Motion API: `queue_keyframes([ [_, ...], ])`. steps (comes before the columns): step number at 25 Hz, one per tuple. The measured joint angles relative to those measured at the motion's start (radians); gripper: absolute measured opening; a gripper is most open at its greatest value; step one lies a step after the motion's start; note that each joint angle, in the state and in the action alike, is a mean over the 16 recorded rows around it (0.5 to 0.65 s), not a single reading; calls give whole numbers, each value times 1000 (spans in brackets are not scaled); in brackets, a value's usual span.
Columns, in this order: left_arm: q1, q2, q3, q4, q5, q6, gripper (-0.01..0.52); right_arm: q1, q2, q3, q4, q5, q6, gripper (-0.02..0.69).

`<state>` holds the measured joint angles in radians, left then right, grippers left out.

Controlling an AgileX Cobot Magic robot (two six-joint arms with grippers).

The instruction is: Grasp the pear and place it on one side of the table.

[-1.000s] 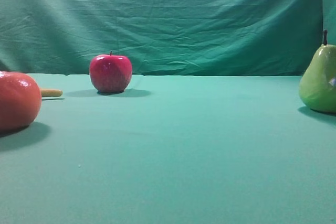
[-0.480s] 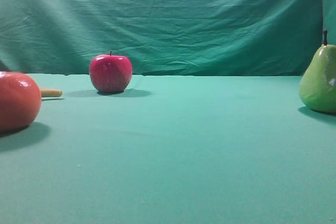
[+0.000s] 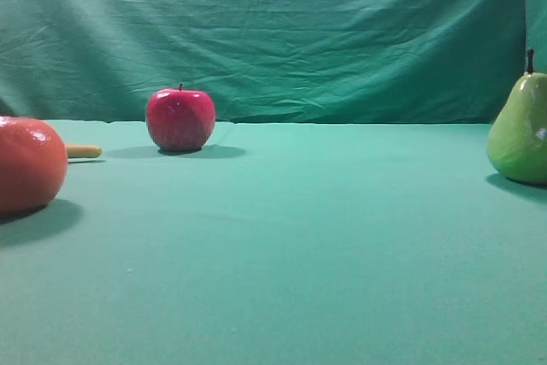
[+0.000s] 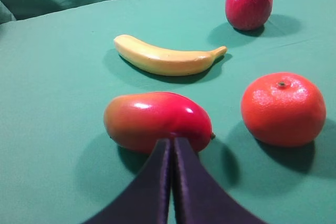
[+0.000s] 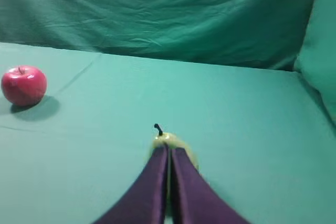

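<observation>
- pear point(image 3: 518, 130) upright on table point(image 3: 299, 254), far right edge of high view, long axis vertical, dark stem pointing straight up
- right gripper point(image 5: 169, 153) closed, fingers together, empty, pear top just beyond the tips
- left gripper point(image 4: 172, 145) closed, empty, tips near mango point(image 4: 157, 121)
- apple point(image 3: 179, 119) well apart at back left

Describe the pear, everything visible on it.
The pear is glossy yellow-green with a short dark stem, wide at the base and narrowing upward, looking like smooth plastic or wax. It stands upright on the table at the far right of the high view, partly cut by the frame edge, casting a shadow to its left. Nothing grips it. In the right wrist view only its top and stem show, beyond the shut right end effector, whose tips hide its lower part.
</observation>
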<state>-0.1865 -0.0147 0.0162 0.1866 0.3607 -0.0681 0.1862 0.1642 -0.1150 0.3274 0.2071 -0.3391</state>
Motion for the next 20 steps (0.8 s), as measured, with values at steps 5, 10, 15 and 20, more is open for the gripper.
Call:
queue_keyframes([
  [5,0,0,0,0,0,0,0,-33,-113,114,-22,12,0,0],
  [10,0,0,0,0,0,0,0,-63,-167,141,-50,91,0,0],
  [15,0,0,0,0,0,0,0,-80,-175,142,-75,169,-1,0],
  [20,0,0,0,0,0,0,0,-80,-175,142,-82,190,-1,0],
])
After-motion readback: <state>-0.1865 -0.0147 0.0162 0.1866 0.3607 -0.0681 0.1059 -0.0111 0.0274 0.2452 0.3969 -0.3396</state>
